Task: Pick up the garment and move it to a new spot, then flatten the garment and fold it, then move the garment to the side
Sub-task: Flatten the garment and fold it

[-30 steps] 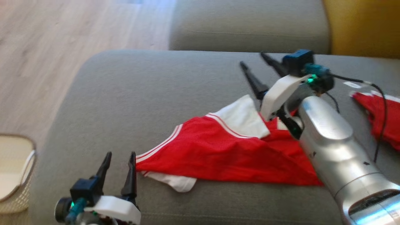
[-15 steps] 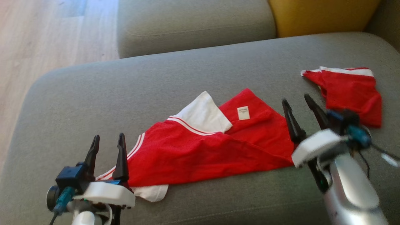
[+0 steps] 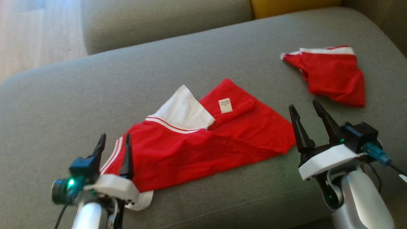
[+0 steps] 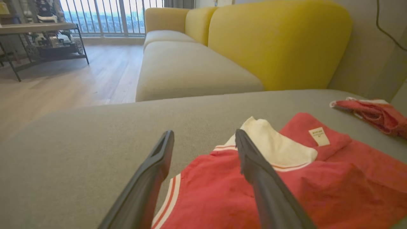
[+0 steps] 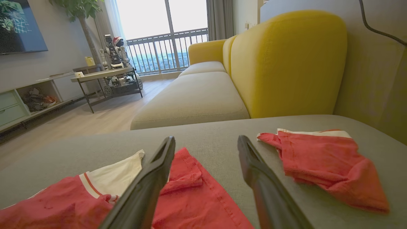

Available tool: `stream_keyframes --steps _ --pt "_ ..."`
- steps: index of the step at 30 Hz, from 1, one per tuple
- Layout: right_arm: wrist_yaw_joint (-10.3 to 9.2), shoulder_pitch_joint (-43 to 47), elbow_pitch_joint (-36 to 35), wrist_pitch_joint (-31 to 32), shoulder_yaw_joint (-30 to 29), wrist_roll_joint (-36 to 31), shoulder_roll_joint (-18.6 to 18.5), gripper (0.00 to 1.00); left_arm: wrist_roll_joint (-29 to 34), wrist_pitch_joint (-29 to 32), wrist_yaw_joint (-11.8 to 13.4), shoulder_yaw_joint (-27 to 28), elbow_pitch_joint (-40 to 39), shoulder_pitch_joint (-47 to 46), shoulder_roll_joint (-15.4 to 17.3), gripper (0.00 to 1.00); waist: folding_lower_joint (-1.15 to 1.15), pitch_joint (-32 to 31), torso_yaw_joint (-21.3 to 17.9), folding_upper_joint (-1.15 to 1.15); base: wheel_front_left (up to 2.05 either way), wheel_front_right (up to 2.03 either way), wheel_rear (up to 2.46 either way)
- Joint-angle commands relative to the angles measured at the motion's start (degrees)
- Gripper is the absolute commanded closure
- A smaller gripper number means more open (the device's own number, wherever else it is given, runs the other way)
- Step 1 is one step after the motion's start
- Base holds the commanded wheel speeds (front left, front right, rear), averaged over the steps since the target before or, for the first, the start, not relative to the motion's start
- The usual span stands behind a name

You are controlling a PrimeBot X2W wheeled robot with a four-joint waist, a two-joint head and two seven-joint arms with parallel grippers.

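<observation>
A red garment (image 3: 197, 143) with a white sleeve and a white label lies crumpled and partly spread in the middle of the grey sofa cushion (image 3: 95, 92). My left gripper (image 3: 115, 138) is open at the garment's near left end, its fingers over the striped hem. My right gripper (image 3: 303, 106) is open just right of the garment's right corner, above bare cushion. The left wrist view has my left gripper (image 4: 204, 133) open over the garment (image 4: 302, 187). The right wrist view has my right gripper (image 5: 206, 140) open beside the garment (image 5: 194, 197).
A second red garment (image 3: 330, 74), folded small, lies at the cushion's far right, and again (image 5: 327, 165) in the right wrist view. Behind stand a yellow backrest (image 5: 286, 63) and another grey seat (image 3: 165, 22). Wooden floor (image 3: 35, 35) lies to the left.
The head camera has swung. My right arm has drawn back off the garment to its right corner, uncovering the labelled part. My left gripper stays at the left hem.
</observation>
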Motion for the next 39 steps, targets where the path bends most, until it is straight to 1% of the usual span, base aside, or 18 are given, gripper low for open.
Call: stream_keyframes --steps 1,6,12,17,20,23,24,25,26,28,30,36,39 --pt "-0.02 -0.9 -2.66 0.2 1.44 0.27 0.33 0.0 1.1 0.31 -0.07 1.02 1.09 -5.21 1.03 0.0 0.0 1.62 -1.68 0.0 0.0 0.0 0.0" --pt "-0.02 -0.62 -4.2 0.55 1.67 0.82 0.33 0.0 3.07 5.52 -1.32 -1.48 10.74 -14.15 1.98 0.0 0.0 4.64 -4.22 0.0 0.0 0.0 0.0" --pt "-0.02 -1.02 -4.49 -0.06 1.65 1.8 0.33 0.0 5.26 9.88 -1.02 -3.04 20.13 -22.24 3.53 0.0 0.0 7.12 -6.61 0.0 0.0 0.0 0.0" --pt "-0.02 -1.21 -4.06 -0.51 1.76 2.14 0.33 0.0 5.86 13.18 -1.27 -3.81 25.6 -25.3 4.38 0.0 0.0 7.9 -7.46 0.0 0.0 0.0 0.0" --pt "-0.02 -1.39 -3.53 -0.81 1.7 2.31 0.33 0.0 5.38 13.53 -1.65 -3.82 28.14 -26.68 4.5 0.0 0.0 8.18 -7.84 0.0 0.0 0.0 0.0" --pt "-0.02 -1.6 -3.0 -1.08 1.73 2.48 0.33 0.0 5.03 14.16 -2.55 -4.26 30.74 -27.34 4.55 0.0 0.0 8.34 -8.15 0.0 0.0 0.0 0.0" --pt "-0.02 -1.68 -2.81 -1.16 1.78 2.52 0.33 0.0 4.83 14.46 -2.93 -4.39 31.6 -27.53 4.54 0.28 0.0 8.38 -8.24 0.0 0.0 0.0 0.0" --pt "-0.02 -1.75 -2.64 -1.24 1.82 2.54 0.33 0.0 4.76 14.63 -3.31 -4.64 32.3 -27.75 4.56 0.96 0.0 8.42 -8.3 0.0 0.0 0.0 0.0" --pt "-0.02 -1.82 -2.49 -1.31 1.83 2.56 0.33 0.0 4.75 14.58 -3.5 -4.85 32.8 -28.0 4.6 1.0 0.0 8.45 -8.33 0.0 0.0 0.0 0.0" --pt "-0.02 -1.92 -2.17 -1.47 1.81 2.58 0.33 0.0 4.69 13.96 -3.58 -5.06 33.5 -28.46 4.68 1.0 0.0 8.44 -8.32 0.0 0.0 0.0 0.0" --pt "-0.02 -1.96 -1.85 -1.61 1.74 2.58 0.33 0.0 4.41 12.43 -3.12 -4.81 33.65 -28.97 4.83 1.0 0.0 8.31 -8.27 0.0 0.0 0.0 0.0" --pt "-0.02 -2.37 -0.81 -1.86 2.03 2.6 0.33 0.0 3.39 5.75 -0.58 -3.04 32.41 -31.36 5.94 1.0 0.0 7.1 -8.1 0.0 0.0 0.0 0.0" --pt "-0.02 -2.97 -0.35 -1.91 2.63 2.75 0.33 0.0 3.26 3.4 -0.64 -2.76 31.24 -33.87 6.98 1.0 0.0 6.53 -8.32 0.0 0.0 0.0 0.0"
